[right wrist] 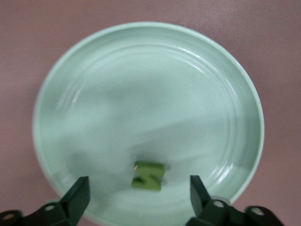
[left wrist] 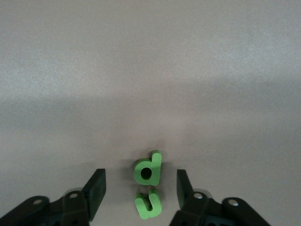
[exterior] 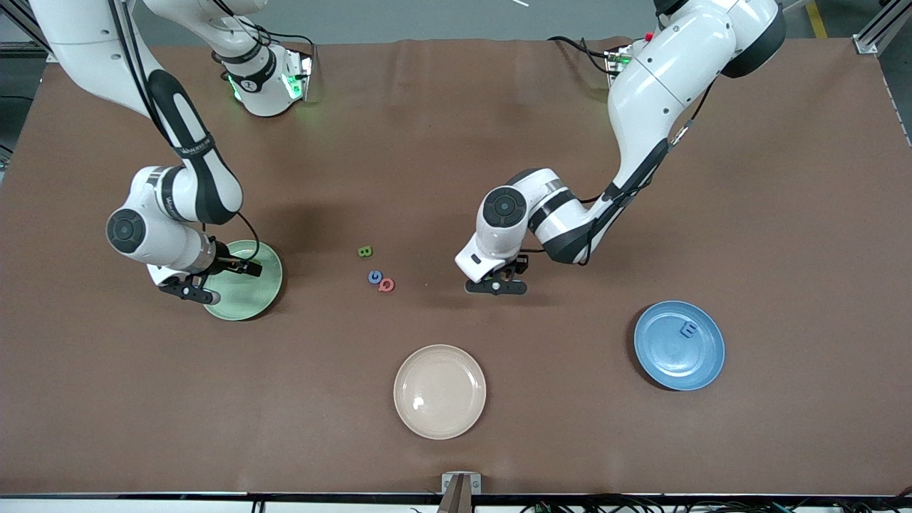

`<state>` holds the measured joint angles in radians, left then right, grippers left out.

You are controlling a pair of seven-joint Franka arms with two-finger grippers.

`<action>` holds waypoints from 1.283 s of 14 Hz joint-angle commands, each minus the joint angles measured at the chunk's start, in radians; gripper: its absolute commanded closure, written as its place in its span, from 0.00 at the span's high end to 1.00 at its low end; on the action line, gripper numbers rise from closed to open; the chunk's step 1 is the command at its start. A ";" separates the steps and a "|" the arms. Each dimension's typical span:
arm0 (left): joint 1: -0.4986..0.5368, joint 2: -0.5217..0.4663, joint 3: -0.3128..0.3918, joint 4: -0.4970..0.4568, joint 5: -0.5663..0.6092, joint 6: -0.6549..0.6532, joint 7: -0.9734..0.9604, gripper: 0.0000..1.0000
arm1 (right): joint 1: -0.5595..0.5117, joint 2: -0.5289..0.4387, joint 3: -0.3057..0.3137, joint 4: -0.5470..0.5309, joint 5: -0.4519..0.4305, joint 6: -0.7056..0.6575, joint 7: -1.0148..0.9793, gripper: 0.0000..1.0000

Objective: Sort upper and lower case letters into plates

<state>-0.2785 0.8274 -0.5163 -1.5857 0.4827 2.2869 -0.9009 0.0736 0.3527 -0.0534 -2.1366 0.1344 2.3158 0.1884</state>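
Brown table holds three plates and seven letters.

Cream-beige plate on brown table, apparently bare

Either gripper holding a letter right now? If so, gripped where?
Neither. Left gripper open around two green letters on the table; right gripper open over a green letter in the mint plate.

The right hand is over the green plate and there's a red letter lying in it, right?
Not quite. The right hand is over the green plate, open, but the letter in it is green, not red. The right wrist view shows this.
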 commanded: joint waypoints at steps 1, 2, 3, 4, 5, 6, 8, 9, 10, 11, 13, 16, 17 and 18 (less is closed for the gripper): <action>-0.014 0.024 0.002 0.018 0.004 -0.009 0.010 0.66 | 0.040 -0.079 0.030 0.020 0.005 -0.079 0.005 1.00; -0.014 0.030 0.002 0.018 0.004 -0.007 0.011 0.66 | 0.069 -0.093 0.032 0.020 0.005 -0.079 0.003 1.00; -0.014 0.035 0.002 0.023 0.004 -0.007 0.011 0.65 | 0.102 -0.101 0.032 0.018 0.005 -0.078 0.005 1.00; -0.014 0.041 0.002 0.030 0.004 -0.007 0.010 0.63 | 0.132 -0.101 0.032 0.018 0.005 -0.075 0.005 1.00; -0.014 0.042 0.002 0.030 0.005 -0.007 0.016 0.60 | 0.155 -0.101 0.033 0.014 0.005 -0.058 0.006 1.00; -0.013 0.042 0.002 0.030 0.007 -0.007 0.016 0.54 | 0.187 -0.098 0.033 0.007 0.007 -0.026 0.006 1.00; -0.013 0.042 0.002 0.032 0.007 -0.007 0.017 0.32 | 0.238 -0.090 0.033 0.001 0.007 0.017 0.034 1.00; -0.011 0.042 0.002 0.032 0.007 -0.007 0.016 0.26 | 0.268 -0.084 0.033 0.003 0.007 0.033 0.063 1.00; -0.007 0.042 0.002 0.032 0.007 -0.007 0.016 0.21 | 0.306 -0.068 0.033 0.003 0.007 0.068 0.106 1.00; -0.001 0.033 0.002 0.032 0.005 -0.007 0.005 0.10 | 0.339 -0.042 0.032 0.003 0.005 0.106 0.144 1.00; 0.045 0.000 0.002 0.030 0.010 -0.023 0.004 0.03 | 0.394 0.008 0.032 0.003 0.004 0.166 0.193 0.99; 0.146 -0.071 -0.005 0.029 0.011 -0.111 0.016 0.03 | 0.422 0.031 0.032 0.001 0.001 0.180 0.233 0.85; 0.178 -0.085 -0.007 0.026 0.010 -0.116 0.010 0.03 | 0.434 0.035 0.032 -0.005 0.001 0.180 0.233 0.85; 0.211 -0.102 -0.007 0.017 0.008 -0.122 0.010 0.03 | 0.443 0.035 0.032 -0.011 0.001 0.183 0.233 0.85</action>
<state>-0.1189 0.7800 -0.5155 -1.5386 0.4828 2.1945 -0.8888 0.4996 0.3981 -0.0135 -2.1305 0.1357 2.4928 0.4070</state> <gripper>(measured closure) 0.722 0.145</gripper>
